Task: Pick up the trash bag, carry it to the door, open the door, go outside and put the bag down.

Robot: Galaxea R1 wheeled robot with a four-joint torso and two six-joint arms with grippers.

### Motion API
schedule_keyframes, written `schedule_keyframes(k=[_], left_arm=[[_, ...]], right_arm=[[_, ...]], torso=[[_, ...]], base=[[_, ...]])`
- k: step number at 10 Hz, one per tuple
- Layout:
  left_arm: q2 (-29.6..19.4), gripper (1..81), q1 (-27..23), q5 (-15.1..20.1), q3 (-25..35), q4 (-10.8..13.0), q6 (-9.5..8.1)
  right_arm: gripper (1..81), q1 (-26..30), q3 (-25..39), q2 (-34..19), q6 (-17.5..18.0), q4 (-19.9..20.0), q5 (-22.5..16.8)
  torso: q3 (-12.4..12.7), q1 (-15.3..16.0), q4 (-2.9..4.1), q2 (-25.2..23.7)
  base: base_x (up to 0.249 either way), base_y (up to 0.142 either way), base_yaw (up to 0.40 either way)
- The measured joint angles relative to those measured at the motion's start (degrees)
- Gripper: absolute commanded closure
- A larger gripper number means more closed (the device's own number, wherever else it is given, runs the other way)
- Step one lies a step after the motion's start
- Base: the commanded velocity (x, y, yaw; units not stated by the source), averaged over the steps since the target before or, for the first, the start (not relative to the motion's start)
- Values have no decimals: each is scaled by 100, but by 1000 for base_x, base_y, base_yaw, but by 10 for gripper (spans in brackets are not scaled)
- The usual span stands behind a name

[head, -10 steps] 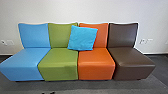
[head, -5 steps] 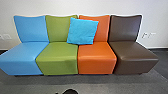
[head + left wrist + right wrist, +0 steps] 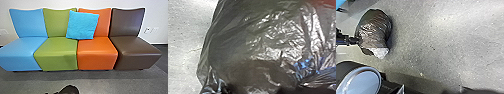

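Note:
The trash bag [image 3: 374,31] is dark, shiny and bulging, with a whitish part at one end; it shows against the grey floor in the right wrist view. My left gripper [image 3: 356,40] reaches the bag's side there, and whether it grips the plastic I cannot tell. Close up in the left wrist view the bag [image 3: 250,42] shows crumpled film with bright glints and some blue patches. At the lower edge of the head view is a dark rounded shape [image 3: 69,90], too little of it visible to say whether it is the bag.
Four joined seats stand along the white wall [image 3: 155,17]: blue [image 3: 22,47], green [image 3: 56,47], orange [image 3: 96,50] and brown [image 3: 135,47]. A bright blue cushion [image 3: 82,25] leans on the middle backrests. Grey floor [image 3: 120,82] runs in front of them.
The head camera's picture has shifted, with the seats higher and a little larger in it. More of the dark shape shows at the lower edge.

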Motion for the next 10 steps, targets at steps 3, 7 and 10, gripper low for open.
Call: schedule_keyframes(k=[3,7,10], left_arm=[[127,10,69,0,-138,-1,0],[250,10,124,-2,-468,-122,108],[385,10,439,-769,-553,-108,322]], right_arm=[[10,1,2,-13,2,2,-9],[10,28,0,56,2,2,50],[10,30,-17,67,2,0,50]], torso=[[-242,184,0,-315],[-690,210,0,-345],[-677,212,0,-348]], base=[[0,0,0],[0,0,0],[0,0,0]])
